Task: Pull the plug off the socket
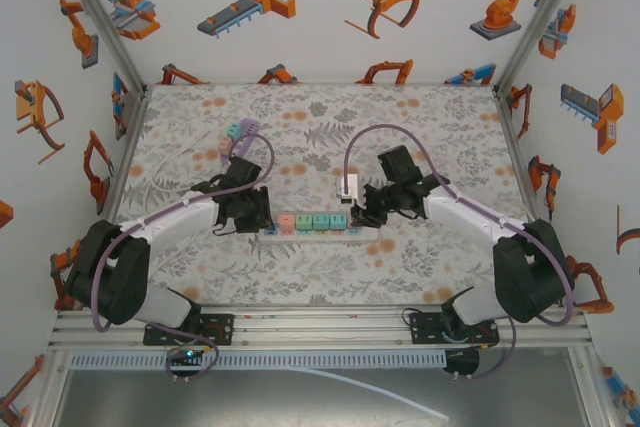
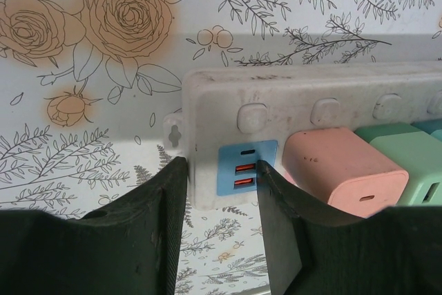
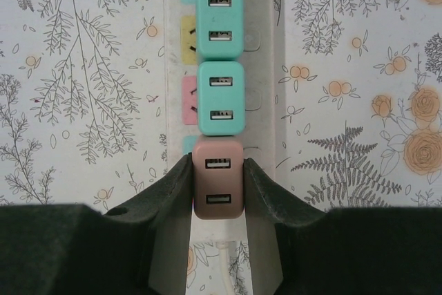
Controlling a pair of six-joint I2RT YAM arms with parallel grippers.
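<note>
Fingers on both arms are shut tight on something. The left fingers (image 2: 266, 191) squeeze the end of the white power strip (image 2: 311, 88), one finger on each side. Its little blue panel (image 2: 246, 167) shows between them. The right fingers (image 3: 181, 191) squeeze the brown-pink plug (image 3: 218, 184), one on each side of it.

From above, both arms reach in from the near edge and bend toward the middle of the flowery surface (image 1: 300, 277). The left fingers (image 1: 248, 215) are at the left end of the power strip (image 1: 315, 233). The right fingers (image 1: 372, 215) are at its right end, so the two point at each other.

The brown-pink plug sits in the last spot at the right end of the strip. I cannot tell if it is pushed all the way in. Just past it comes a teal plug (image 3: 221, 98), then a second teal plug (image 3: 219, 20). At the other end a pink plug (image 2: 342, 167) sits right next to the blue panel.

The strip lies well away from the walls, with bare surface in front of it and behind it. The small white box (image 1: 347, 185) just behind the right fingers is part of the right gripper. Some small teal and purple blocks (image 1: 237, 131) lie farther back, behind the left arm.
</note>
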